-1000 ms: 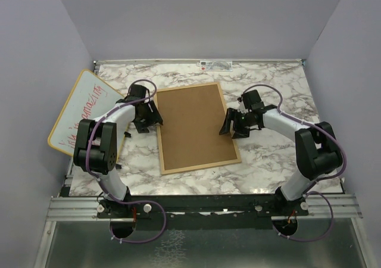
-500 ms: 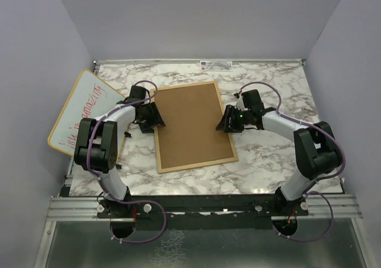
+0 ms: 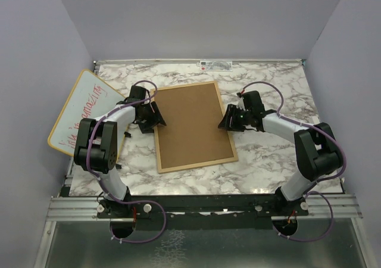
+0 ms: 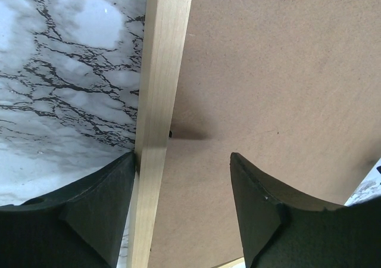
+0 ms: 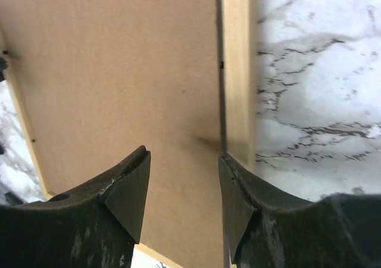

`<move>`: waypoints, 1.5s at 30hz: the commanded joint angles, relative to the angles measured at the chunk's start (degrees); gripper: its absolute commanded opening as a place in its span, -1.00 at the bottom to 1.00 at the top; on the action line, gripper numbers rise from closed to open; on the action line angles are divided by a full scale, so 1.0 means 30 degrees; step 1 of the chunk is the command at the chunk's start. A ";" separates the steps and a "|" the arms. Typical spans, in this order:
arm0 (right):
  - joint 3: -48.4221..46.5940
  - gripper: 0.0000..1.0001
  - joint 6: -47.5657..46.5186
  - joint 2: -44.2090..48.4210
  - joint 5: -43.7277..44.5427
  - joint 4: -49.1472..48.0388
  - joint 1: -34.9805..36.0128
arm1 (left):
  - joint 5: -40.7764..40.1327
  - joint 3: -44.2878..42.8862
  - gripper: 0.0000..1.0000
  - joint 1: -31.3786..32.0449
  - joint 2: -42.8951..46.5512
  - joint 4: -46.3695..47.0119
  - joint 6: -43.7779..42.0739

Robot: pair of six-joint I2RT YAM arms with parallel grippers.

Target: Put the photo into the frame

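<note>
The frame (image 3: 196,164) of thin light wood lies face down on the marble table, its brown backing board (image 3: 191,125) filling it. The photo is hidden. My left gripper (image 3: 156,118) stands at the frame's left side. In the left wrist view it (image 4: 182,158) is open, one finger against the outer side of the wooden rail (image 4: 164,71), the other over the board. My right gripper (image 3: 225,120) stands at the frame's right side. The right wrist view shows it (image 5: 183,155) open, one finger at the right rail (image 5: 237,71), the other over the board.
A round-cornered whiteboard (image 3: 80,110) with red handwriting leans at the table's left edge, beside my left arm. A small label strip (image 3: 214,65) lies at the back edge. Grey walls close in the left, back and right sides.
The frame has slid a little to the left and away from the arms. The right gripper moved with it, and both now sit over its side rails, jaws somewhat narrower than before.
</note>
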State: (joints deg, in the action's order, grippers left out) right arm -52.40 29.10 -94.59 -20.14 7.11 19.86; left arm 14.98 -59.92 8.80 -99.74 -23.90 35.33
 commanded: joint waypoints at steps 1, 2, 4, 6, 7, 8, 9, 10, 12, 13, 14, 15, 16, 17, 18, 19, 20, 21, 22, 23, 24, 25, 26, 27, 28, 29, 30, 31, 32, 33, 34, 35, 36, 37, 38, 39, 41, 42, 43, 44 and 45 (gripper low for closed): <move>-0.0102 0.10 0.0172 0.0146 0.2002 0.1441 0.0046 | -0.0463 0.0389 0.34 0.0111 -0.0230 -0.0030 -0.0028; -0.0061 0.10 0.0225 0.0052 0.1891 0.1441 0.0033 | -0.0432 0.0376 0.35 0.0114 -0.0285 -0.0031 -0.0029; -0.0110 0.11 0.0320 -0.0277 0.1603 0.1570 0.0032 | -0.0331 0.0374 0.35 0.0114 -0.0367 -0.0031 -0.0058; -0.0136 0.10 0.0348 -0.0635 0.0990 0.1505 0.0046 | -0.0190 0.0374 0.35 0.0114 -0.0453 -0.0031 -0.0058; -0.0147 0.11 0.0385 -0.0837 0.0611 0.1438 0.0037 | -0.0087 0.0374 0.34 0.0114 -0.0507 -0.0031 -0.0058; -0.0156 0.10 0.0404 -0.1034 0.0161 0.1346 0.0032 | 0.0025 0.0374 0.33 0.0114 -0.0550 -0.0009 -0.0073; -0.0179 0.10 0.0399 -0.1249 -0.0291 0.1254 0.0050 | 0.0185 0.0374 0.31 0.0114 -0.0581 -0.0003 -0.0060; -0.0207 0.10 0.0442 -0.1466 -0.0607 0.1220 0.0034 | 0.0326 0.0400 0.28 0.0114 -0.0636 -0.0002 -0.0073; -0.0225 0.09 0.0465 -0.1786 -0.1200 0.1055 0.0046 | 0.0538 0.0444 0.24 0.0114 -0.0702 -0.0009 -0.0115; -0.0250 0.08 0.0527 -0.1974 -0.1444 0.0957 0.0033 | 0.0645 0.0460 0.23 0.0114 -0.0747 0.0012 -0.0142; -0.0319 0.08 0.0557 -0.2158 -0.1652 0.0927 0.0046 | 0.0735 0.0509 0.22 0.0114 -0.0778 0.0025 -0.0146; -0.0389 0.08 0.0554 -0.2349 -0.1938 0.0861 0.0033 | 0.0809 0.0545 0.21 0.0122 -0.0815 0.0049 -0.0168; -0.0450 0.08 0.0656 -0.2516 -0.2216 0.0728 0.0032 | 0.0917 0.0575 0.20 0.0115 -0.0863 0.0070 -0.0175; -0.0446 0.08 0.0793 -0.2602 -0.2609 0.0477 0.0031 | 0.1036 0.0604 0.19 0.0115 -0.0921 0.0084 -0.0176; -0.0402 0.08 0.0964 -0.2650 -0.3156 -0.0071 0.0031 | 0.1154 0.0630 0.18 0.0140 -0.0961 0.0108 -0.0176; -0.0352 0.08 0.1176 -0.2605 -0.3595 -0.0513 0.0031 | 0.1231 0.0637 0.18 0.0143 -0.0977 0.0114 -0.0176; -0.0258 0.07 0.1433 -0.2493 -0.4126 -0.1081 0.0031 | 0.1270 0.0660 0.18 0.0144 -0.0979 0.0137 -0.0154; -0.0049 0.07 0.1762 -0.2329 -0.4683 -0.1811 0.0035 | 0.1260 0.0666 0.18 0.0144 -0.0986 0.0151 -0.0147; 0.0113 0.07 0.2081 -0.2110 -0.5122 -0.2485 0.0032 | 0.1248 0.0667 0.17 0.0144 -0.0973 0.0145 -0.0147; 0.0360 0.07 0.2454 -0.1867 -0.5598 -0.3429 0.0031 | 0.1239 0.0639 0.17 0.0144 -0.0953 0.0145 -0.0146; 0.0589 0.07 0.2790 -0.1624 -0.5962 -0.4210 0.0031 | 0.1245 0.0664 0.17 0.0144 -0.0939 0.0145 -0.0146; 0.0841 0.06 0.3070 -0.1345 -0.6234 -0.4993 0.0031 | 0.1246 0.0667 0.17 0.0144 -0.0941 0.0145 -0.0146; 0.1114 0.06 0.3380 -0.1072 -0.6433 -0.5750 0.0024 | 0.1231 0.0693 0.17 0.0144 -0.0941 0.0145 -0.0146; 0.1361 0.06 0.3572 -0.0814 -0.6575 -0.6353 0.0023 | 0.1215 0.0718 0.16 0.0144 -0.0938 0.0145 -0.0146; 0.1571 0.06 0.3688 -0.0570 -0.6626 -0.6868 0.0023 | 0.1202 0.0743 0.16 0.0144 -0.0915 0.0145 -0.0146; 0.1733 0.06 0.3761 -0.0356 -0.6632 -0.7302 0.0030 | 0.1174 0.0794 0.16 0.0144 -0.0913 0.0145 -0.0172; 0.1918 0.06 0.3800 -0.0113 -0.6622 -0.7675 0.0031 | 0.1160 0.0826 0.16 0.0144 -0.0898 0.0145 -0.0175; 0.2087 0.06 0.3768 0.0166 -0.6555 -0.7960 0.0031 | 0.1133 0.0855 0.16 0.0144 -0.0885 0.0145 -0.0176; 0.2293 0.06 0.3705 0.0421 -0.6462 -0.8182 0.0031 | 0.1074 0.0870 0.16 0.0144 -0.0868 0.0145 -0.0176; 0.2453 0.06 0.3642 0.0683 -0.6388 -0.8375 0.0031 | 0.1071 0.0872 0.16 0.0144 -0.0854 0.0145 -0.0176; 0.2634 0.06 0.3624 0.0885 -0.6357 -0.8615 0.0031 | 0.1056 0.0887 0.16 0.0144 -0.0846 0.0145 -0.0168; 0.2770 0.06 0.3577 0.1133 -0.6331 -0.8857 0.0031 | 0.1043 0.0899 0.15 0.0144 -0.0853 0.0152 -0.0149; 0.2941 0.06 0.3586 0.1344 -0.6346 -0.9122 0.0031 | 0.1019 0.0901 0.15 0.0144 -0.0831 0.0146 -0.0147; 0.3112 0.06 0.3646 0.1506 -0.6389 -0.9423 0.0031 | 0.0998 0.0916 0.15 0.0144 -0.0803 0.0145 -0.0146; 0.3229 0.06 0.3697 0.1654 -0.6423 -0.9731 0.0031 | 0.0970 0.0943 0.15 0.0144 -0.0770 0.0145 -0.0124; 0.3328 0.06 0.3693 0.1751 -0.6361 -0.9927 0.0035 | 0.0918 0.0973 0.15 0.0144 -0.0726 0.0145 -0.0118; 0.3398 0.06 0.3508 0.1593 -0.5993 -0.9930 0.0031 | 0.0826 0.1043 0.15 0.0144 -0.0664 0.0145 -0.0088; 0.3415 0.06 0.3314 0.1460 -0.5762 -0.9816 0.0031 | 0.0769 0.1073 0.15 0.0144 -0.0650 0.0145 -0.0088; 0.3468 0.06 0.3044 0.1289 -0.5411 -0.9802 0.0031 | 0.0729 0.1117 0.15 0.0144 -0.0649 0.0145 -0.0088; 0.3534 0.06 0.2586 0.1026 -0.5041 -0.9903 0.0039 | 0.0680 0.1148 0.15 0.0144 -0.0656 0.0145 -0.0088; 0.3575 0.06 0.2224 0.0744 -0.4581 -0.9978 0.0036 | 0.0662 0.1185 0.15 0.0144 -0.0675 0.0145 -0.0088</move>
State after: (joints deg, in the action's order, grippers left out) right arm -42.04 36.97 -90.76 -29.91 -15.90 17.52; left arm 13.67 -59.40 7.60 -99.63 -22.87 34.17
